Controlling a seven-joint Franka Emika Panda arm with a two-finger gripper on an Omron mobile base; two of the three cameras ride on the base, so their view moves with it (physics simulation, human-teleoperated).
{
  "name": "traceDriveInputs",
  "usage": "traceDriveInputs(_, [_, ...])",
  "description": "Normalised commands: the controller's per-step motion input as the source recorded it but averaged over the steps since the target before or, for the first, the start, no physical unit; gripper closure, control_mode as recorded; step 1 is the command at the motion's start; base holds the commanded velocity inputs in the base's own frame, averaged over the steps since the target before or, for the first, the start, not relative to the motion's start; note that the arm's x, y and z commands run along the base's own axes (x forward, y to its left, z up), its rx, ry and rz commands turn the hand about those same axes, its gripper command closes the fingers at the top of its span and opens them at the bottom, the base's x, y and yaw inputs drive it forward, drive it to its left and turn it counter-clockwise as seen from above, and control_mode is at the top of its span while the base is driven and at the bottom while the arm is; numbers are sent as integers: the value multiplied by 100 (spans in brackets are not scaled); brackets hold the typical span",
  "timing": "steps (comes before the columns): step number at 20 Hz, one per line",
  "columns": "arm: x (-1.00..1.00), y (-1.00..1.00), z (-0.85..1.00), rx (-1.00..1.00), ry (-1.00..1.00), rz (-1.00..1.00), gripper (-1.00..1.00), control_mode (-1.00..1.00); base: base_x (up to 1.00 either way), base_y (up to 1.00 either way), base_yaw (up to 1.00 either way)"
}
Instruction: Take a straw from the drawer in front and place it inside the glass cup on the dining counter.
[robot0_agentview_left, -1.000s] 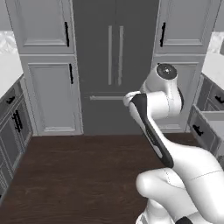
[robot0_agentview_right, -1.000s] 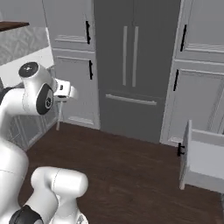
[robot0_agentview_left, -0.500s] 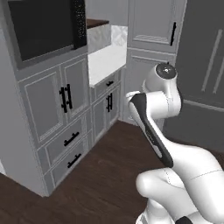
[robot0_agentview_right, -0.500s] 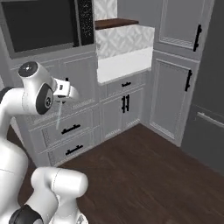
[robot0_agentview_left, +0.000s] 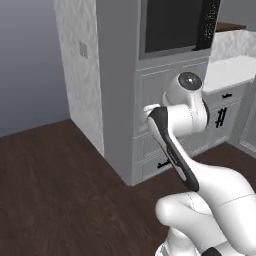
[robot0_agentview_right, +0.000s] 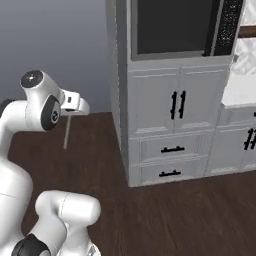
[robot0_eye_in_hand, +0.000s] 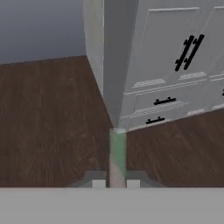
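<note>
Dark wood floor (robot0_agentview_right: 175, 215), grey cabinets (robot0_agentview_right: 170, 120); the pincer (robot0_eye_in_hand: 116, 181) grips the straw (robot0_eye_in_hand: 117, 151), with the cup delivery left.

A tall grey cabinet column (robot0_agentview_right: 165, 105) fills the upper right of the right base view, with a black built-in oven (robot0_agentview_right: 175, 25) at its top, two doors with black handles below, then two drawers. Dark wood floor (robot0_agentview_left: 55, 185) spreads across the lower left.
</note>
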Motion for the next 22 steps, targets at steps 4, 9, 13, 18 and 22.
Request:
traceDriveInputs(4, [0,0,0,0,0,0,100,100,-1,76,62])
traceDriveInputs(9, [0,0,0,0,0,0,100,100,53,51,38])
traceDriveInputs(13, [0,0,0,0,0,0,100,100,100,11,11])
traceDriveInputs(18, [0,0,0,0,0,0,100,100,100,5,3])
traceDriveInputs(22, [0,0,0,0,0,0,100,100,100,21,3])
